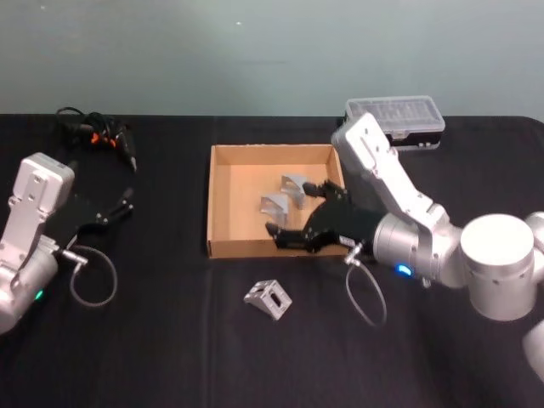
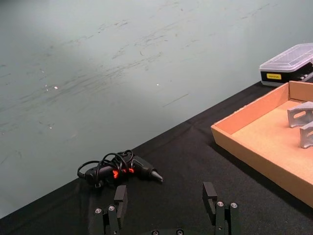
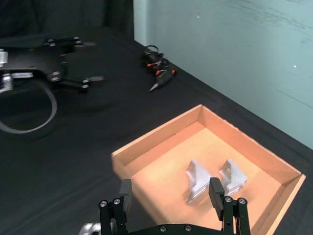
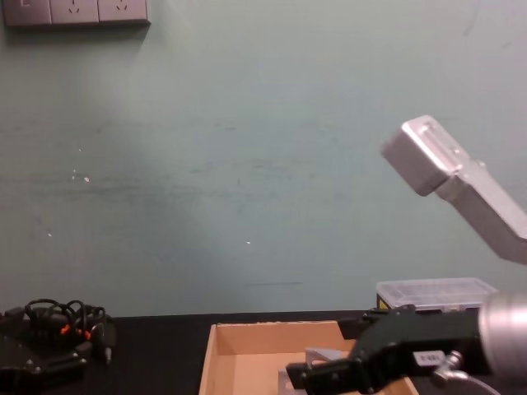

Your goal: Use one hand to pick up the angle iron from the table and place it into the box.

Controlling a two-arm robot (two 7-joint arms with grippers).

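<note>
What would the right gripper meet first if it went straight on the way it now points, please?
Probably an angle iron in the box, which lies ahead of the open right gripper; depth is unclear, so perhaps the box floor.

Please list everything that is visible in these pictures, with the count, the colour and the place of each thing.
Angle irons: three, silver; two inside the box, one on the table in front of it.
Box: one, tan cardboard, no lid, mid-table.
Case: one, black with clear lid, behind the box's right corner.
Tool: one, black with orange marks and a coiled cable, far left of the table.
Table: one, black.
Wall: one, pale green, behind the table.
Sockets: a row, grey, high on the wall at left.
Left arm: one, silver-grey, parked at the table's left, jaws open.
Right arm: one, silver-grey, jaws open and empty above the box's front right.
</note>
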